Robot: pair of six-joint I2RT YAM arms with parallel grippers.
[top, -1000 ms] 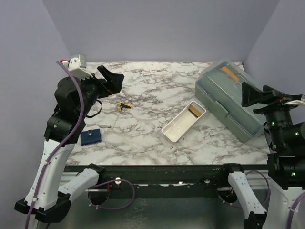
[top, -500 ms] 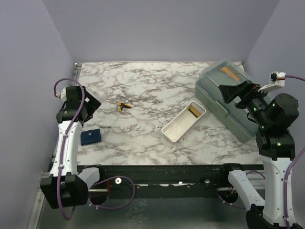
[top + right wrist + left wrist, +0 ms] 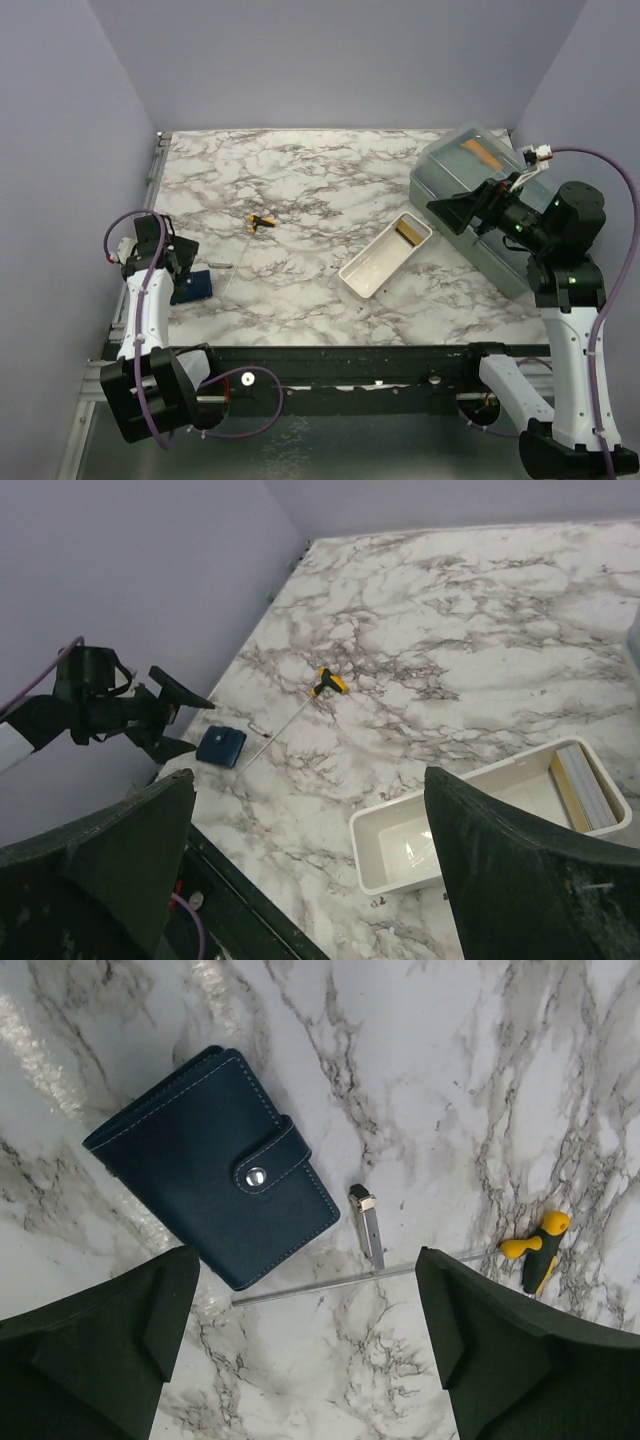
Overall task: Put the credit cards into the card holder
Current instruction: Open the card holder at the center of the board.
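left gripper (image 3: 305, 1305): quantity one. Jaws spread to full width with nothing between them. It hangs over the marble table (image 3: 330, 180) at the lower left of the overhead view.
right gripper (image 3: 305, 810): quantity one. Jaws spread to full width and empty. It is raised at the right of the overhead view, in front of the plastic box (image 3: 470, 175).
card holder (image 3: 210, 1165): quantity one. Navy, folded shut, with the tab closed on its snap. It lies flat on the table in the upper left of the left wrist view, clear of both fingers. In the overhead view it is at the lower left, just beside the left gripper.
white tray (image 3: 400, 845): quantity one. It lies on a diagonal, right of centre in the overhead view, with its upper right end near the plastic box.
credit cards (image 3: 578, 785): quantity several, one golden-tan and the others pale grey. They sit in a stack inside the white tray at its upper right end. Neither gripper touches them, and they are well apart from the card holder.
T-handle tool (image 3: 540, 1250): quantity one. It has a yellow-and-black handle and a thin metal shaft, and lies on the table with the handle at the right edge of the left wrist view.
metal bit (image 3: 366, 1222): quantity one. Small, just beside the tool shaft and near the card holder's lower right corner.
orange strip (image 3: 482, 152): quantity one. It is inside the plastic box, at the upper right of the overhead view.
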